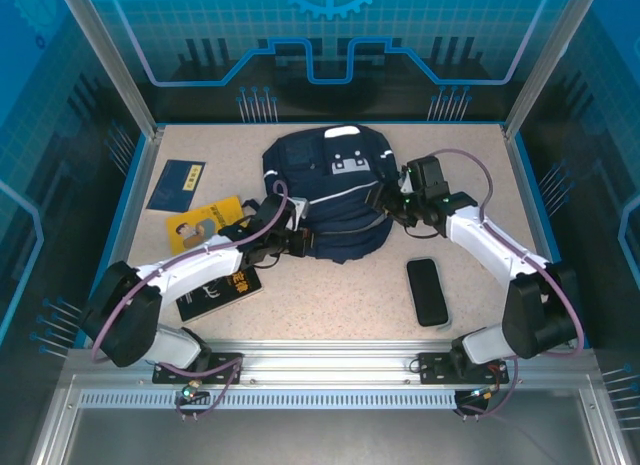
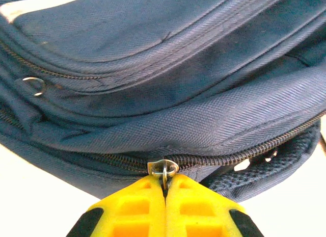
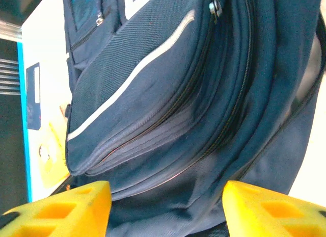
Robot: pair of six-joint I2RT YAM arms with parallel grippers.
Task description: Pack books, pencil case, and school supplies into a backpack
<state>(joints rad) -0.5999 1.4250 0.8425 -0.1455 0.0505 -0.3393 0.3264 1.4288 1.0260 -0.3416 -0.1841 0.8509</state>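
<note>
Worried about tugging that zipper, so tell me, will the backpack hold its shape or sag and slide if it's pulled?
Likely floppy: the backpack shows folds and creases, so it would probably sag. It may drag across the table when the left gripper, shut on the zipper pull, tugs. It looks fairly flat, so probably light.

I've got the backpack top centre. Three books step diagonally at left: far book upper left, middle book below-right of it, near book lower, partly under the left arm. A flat case sits lower right. My left gripper is at the backpack's lower-left edge on its zipper pull, right gripper at its right edge.
</note>
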